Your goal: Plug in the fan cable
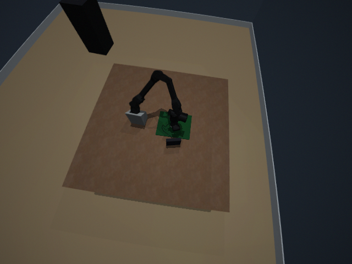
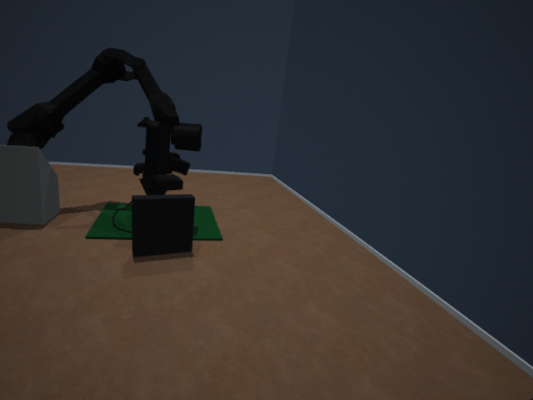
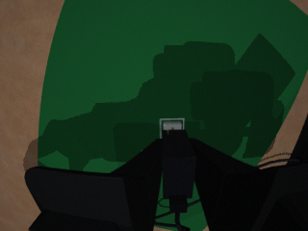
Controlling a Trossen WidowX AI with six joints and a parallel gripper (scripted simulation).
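Observation:
My gripper (image 3: 177,142) (image 2: 155,192) is shut on the black plug (image 3: 178,168), with one finger on each side. The cable (image 3: 178,220) (image 2: 113,219) trails from the plug's rear and loops over the green board (image 3: 106,58) (image 1: 161,132) (image 2: 208,224). In the wrist view the pale header (image 3: 172,125), inside a white outline, shows just beyond the plug's front end. The plug covers the near part of it. Whether they touch, and the height between them, cannot be told. The top and exterior views hide the plug and header behind the gripper and fan.
The dark square fan (image 1: 173,142) (image 2: 162,226) stands upright just off the board's edge. The arm's pale base block (image 1: 137,117) (image 2: 21,185) stands left of the board. A dark column (image 1: 91,31) is at the upper left of the top view. The arm's shadow covers much of the board.

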